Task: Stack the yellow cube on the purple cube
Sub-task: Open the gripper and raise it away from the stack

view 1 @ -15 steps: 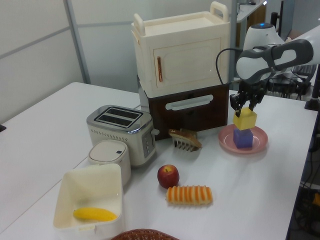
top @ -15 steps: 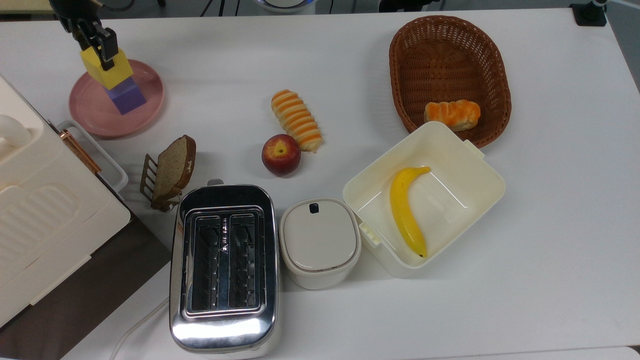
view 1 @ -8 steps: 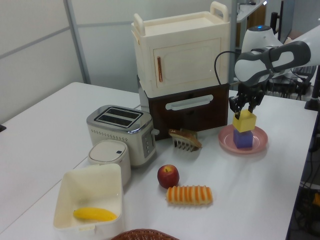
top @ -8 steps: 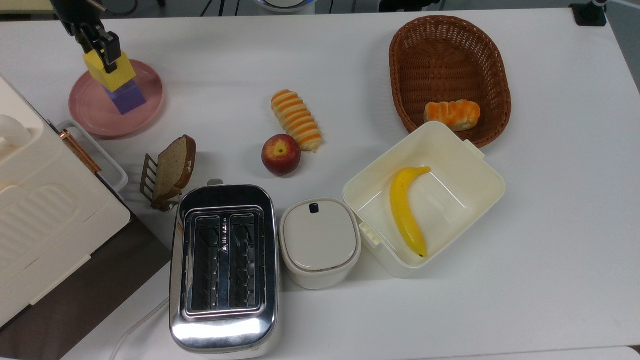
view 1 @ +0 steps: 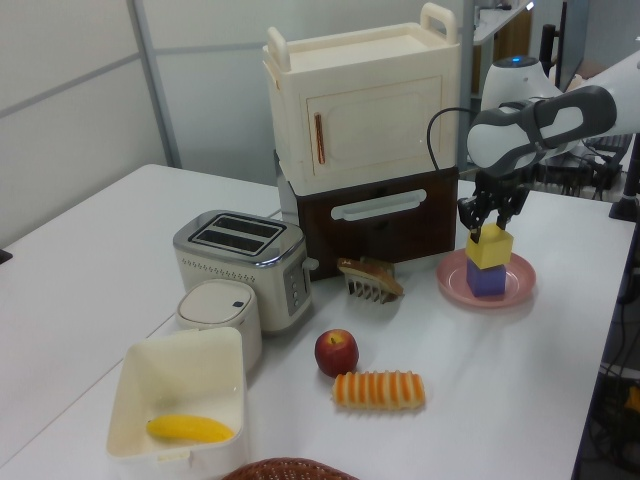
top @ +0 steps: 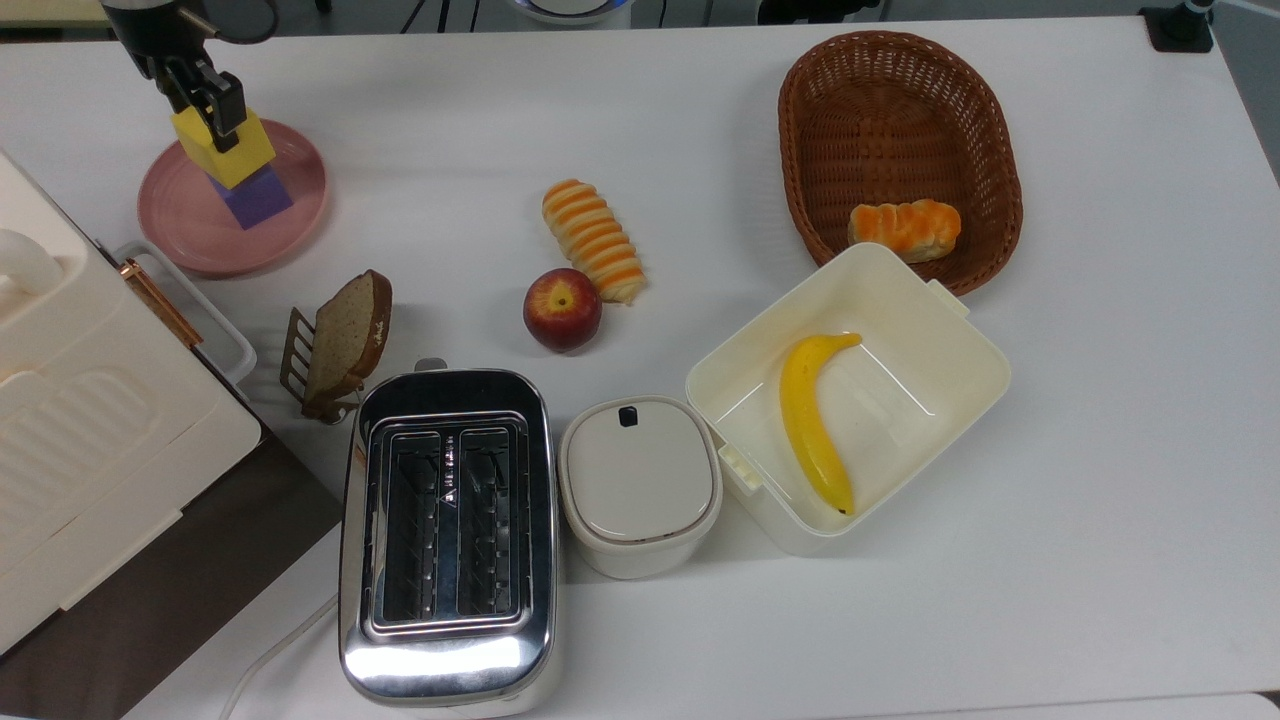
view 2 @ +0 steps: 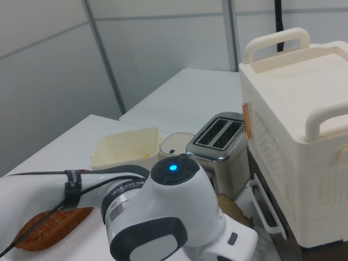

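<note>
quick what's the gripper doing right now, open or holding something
Gripper: shut on the yellow cube, which sits atop the purple cube.

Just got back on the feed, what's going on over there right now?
The gripper is closed on the yellow cube from above. The yellow cube sits on top of the purple cube, which stands on the pink plate. So the stack looks made, but the fingers have not let go yet. The rest of the white table is not being handled.

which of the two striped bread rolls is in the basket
The shorter bread roll lies in the wicker basket; the longer one lies on the table beside the apple.
</note>
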Robot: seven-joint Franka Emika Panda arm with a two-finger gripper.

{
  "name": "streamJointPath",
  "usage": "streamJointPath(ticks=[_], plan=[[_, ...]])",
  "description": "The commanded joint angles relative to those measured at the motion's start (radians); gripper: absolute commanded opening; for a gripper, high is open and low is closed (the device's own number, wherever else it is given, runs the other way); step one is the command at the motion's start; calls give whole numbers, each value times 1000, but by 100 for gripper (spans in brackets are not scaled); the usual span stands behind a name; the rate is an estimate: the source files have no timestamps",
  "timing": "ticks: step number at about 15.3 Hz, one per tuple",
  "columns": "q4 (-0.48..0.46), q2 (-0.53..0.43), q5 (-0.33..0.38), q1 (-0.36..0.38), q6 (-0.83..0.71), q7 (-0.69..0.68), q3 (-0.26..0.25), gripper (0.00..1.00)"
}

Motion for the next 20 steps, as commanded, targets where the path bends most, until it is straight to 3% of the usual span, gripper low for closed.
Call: streamJointPath(ticks=[1,2,3,4,12,15,20], plan=[[19,13,18,4,-26,6,0,19],[19,13,18,2,-26,4,-2,35],[19,13,18,4,-26,1,-2,82],[19,13,18,5,-26,0,0,100],[19,11,18,7,-21,17,0,100],[42,-36,20,20,-32,53,15,100],[154,-145,17,161,-266,57,15,100]])
